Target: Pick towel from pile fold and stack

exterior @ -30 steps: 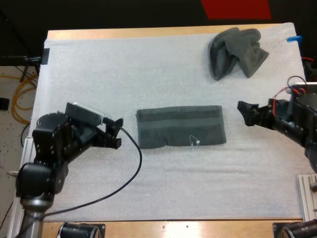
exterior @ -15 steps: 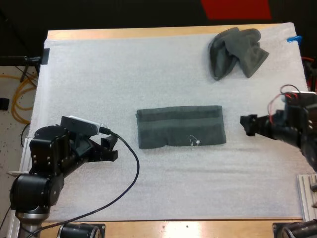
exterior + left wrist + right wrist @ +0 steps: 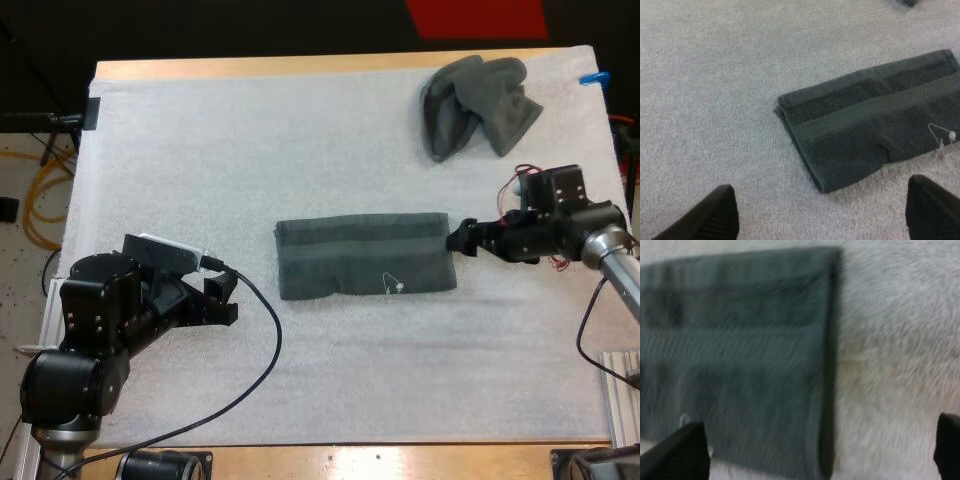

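A folded towel [image 3: 365,255] was laid at the centre of the mat [image 3: 200,150].
The left gripper [image 3: 228,298] was held spread, clear of its left end. The right gripper [image 3: 458,241] was spread across its right edge; contact could not be told. A crumpled towel [image 3: 478,105] was seen far right.

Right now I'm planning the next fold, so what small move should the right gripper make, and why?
Probably lower the right gripper onto the folded towel's right short edge and close on it. It stands open over that edge, gripping nothing, and the left gripper is open too, clear of the towel's left end.
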`<action>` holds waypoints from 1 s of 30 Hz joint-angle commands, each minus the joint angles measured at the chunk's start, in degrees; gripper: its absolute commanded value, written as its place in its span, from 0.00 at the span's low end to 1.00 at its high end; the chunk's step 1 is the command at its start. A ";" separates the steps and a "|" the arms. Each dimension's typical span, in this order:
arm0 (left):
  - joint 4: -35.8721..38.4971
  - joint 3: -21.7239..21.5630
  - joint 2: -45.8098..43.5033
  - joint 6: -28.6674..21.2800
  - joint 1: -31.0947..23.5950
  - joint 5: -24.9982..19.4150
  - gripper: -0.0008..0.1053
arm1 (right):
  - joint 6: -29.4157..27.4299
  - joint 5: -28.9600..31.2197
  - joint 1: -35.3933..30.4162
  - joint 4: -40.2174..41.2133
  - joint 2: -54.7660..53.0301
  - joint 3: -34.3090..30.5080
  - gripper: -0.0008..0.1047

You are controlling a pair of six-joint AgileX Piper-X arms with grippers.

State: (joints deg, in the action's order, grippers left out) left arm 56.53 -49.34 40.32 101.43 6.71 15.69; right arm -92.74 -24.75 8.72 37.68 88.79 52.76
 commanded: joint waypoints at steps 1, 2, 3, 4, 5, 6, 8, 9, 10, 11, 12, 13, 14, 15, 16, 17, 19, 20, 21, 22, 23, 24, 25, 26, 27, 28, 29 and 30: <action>-0.34 -0.39 -0.11 0.12 0.05 -0.50 0.64 | 0.06 -4.20 -1.76 -1.54 1.36 1.00 0.84; -0.34 -0.39 -0.11 0.12 0.05 -0.50 0.64 | 0.38 -5.49 -2.41 -1.89 2.11 1.18 0.84; -0.34 -0.39 -0.11 0.12 0.05 -0.50 0.64 | 1.26 -7.77 -3.42 -2.84 3.23 1.39 0.84; -0.34 -0.39 -0.11 0.12 0.05 -0.50 0.64 | 2.21 -10.20 -4.36 -3.85 4.08 1.48 0.84; -0.34 -0.39 -0.11 0.12 0.05 -0.50 0.64 | 3.04 -11.87 -4.90 -4.81 4.86 1.46 0.84; -0.34 -0.39 -0.11 0.12 0.05 -0.50 0.64 | 4.57 -14.28 -5.63 -6.13 5.85 1.46 0.84; -0.34 -0.39 -0.11 0.12 0.05 -0.50 0.64 | 6.97 -17.56 -6.55 -8.59 7.52 1.46 0.84; -0.34 -0.39 -0.11 0.12 0.05 -0.50 0.64 | 8.35 -18.20 -6.74 -9.91 8.54 1.46 0.84; -0.34 -0.39 -0.11 0.12 0.05 -0.50 0.64 | 9.47 -18.50 -6.74 -10.95 9.54 1.46 0.84; -0.34 -0.39 -0.11 0.12 0.05 -0.50 0.64 | 10.00 -18.65 -6.74 -11.35 10.08 1.46 0.83; -0.34 -0.39 -0.11 0.12 0.05 -0.50 0.64 | 10.87 -19.23 -6.74 -12.09 10.94 1.46 0.83; -0.34 -0.39 -0.11 0.12 0.05 -0.50 0.64 | 11.51 -19.42 -6.74 -12.53 11.65 1.46 0.83; -0.34 -0.39 -0.11 0.12 0.05 -0.50 0.64 | 11.78 -19.58 -6.74 -12.79 12.12 1.46 0.83; -0.34 -0.39 -0.11 0.12 0.05 -0.50 0.64 | 11.99 -19.98 -6.74 -12.96 12.58 1.46 0.83; -0.34 -0.39 -0.11 0.12 0.05 -0.50 0.64 | 12.02 -20.41 -6.74 -12.98 12.90 1.46 0.83; -0.34 -0.39 -0.11 0.12 0.05 -0.50 0.64 | 12.02 -20.60 -6.60 -12.98 12.97 1.46 0.83; -0.34 -0.39 -0.11 0.12 0.05 -0.50 0.64 | 12.02 -20.62 -6.05 -12.86 13.02 1.46 0.83; -0.34 -0.39 -0.11 0.12 0.05 -0.50 0.64 | 12.02 -20.61 -5.78 -12.85 13.01 1.46 0.83; -0.34 -0.39 -0.11 0.12 0.05 -0.50 0.64 | 12.02 -20.56 -5.35 -12.85 13.15 1.46 0.83; -0.34 -0.39 -0.11 0.12 0.05 -0.50 0.64 | 12.02 -20.54 -4.89 -12.85 13.30 1.46 0.83; -0.34 -0.39 -0.11 0.12 0.05 -0.50 0.64 | 12.02 -20.54 -4.49 -12.85 13.43 1.46 0.83; -0.34 -0.39 -0.11 0.12 0.05 -0.50 0.64 | 12.02 -20.54 -3.91 -12.68 13.80 1.46 0.83; -0.34 -0.39 -0.11 0.12 0.05 -0.50 0.64 | 12.02 -20.54 -3.18 -12.45 14.23 1.46 0.83; -0.34 -0.39 -0.11 0.12 0.05 -0.50 0.64 | 12.02 -20.54 -2.73 -12.30 14.48 1.46 0.83; -0.23 -0.39 -0.11 0.12 0.05 -0.35 0.64 | 12.02 -20.54 -2.04 -12.03 15.03 1.46 0.83; -0.22 -0.39 -0.11 0.12 0.05 0.16 0.64 | 12.02 -20.54 -1.21 -11.89 15.59 1.46 0.83; -0.22 -0.39 -0.11 0.12 0.05 0.54 0.64 | 12.02 -20.54 -0.89 -11.85 15.92 1.46 0.83; -0.22 -0.39 -0.11 0.12 0.05 1.15 0.64 | 12.02 -20.58 -0.05 -11.75 16.24 1.46 0.83</action>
State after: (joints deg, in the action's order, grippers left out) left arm 56.53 -49.34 40.32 101.43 6.71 16.20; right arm -80.55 -44.91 7.66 24.85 103.49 54.73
